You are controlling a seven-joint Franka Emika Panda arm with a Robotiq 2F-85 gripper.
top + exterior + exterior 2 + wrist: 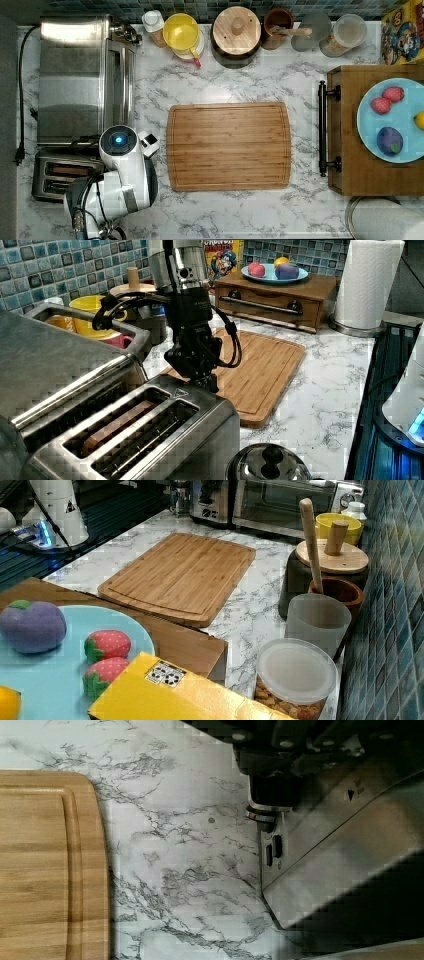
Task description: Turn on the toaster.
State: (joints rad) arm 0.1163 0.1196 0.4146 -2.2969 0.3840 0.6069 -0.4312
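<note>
The toaster is a shiny steel box with two long top slots, standing at the top view's lower left beside the larger toaster oven. My gripper points down at a slant at the toaster's far end in the left view, with its black fingers together and nothing between them. The tips sit at the toaster's top edge. In the wrist view the gripper hangs over the toaster's end face, right above a black part and a chrome-ringed knob. My white arm covers the toaster's end in the top view.
A steel toaster oven stands just behind the toaster. A bamboo cutting board lies mid-counter. Jars and cups line the back wall. A wooden box holds a blue plate of toy fruit. A paper towel roll and a pot lid stand nearby.
</note>
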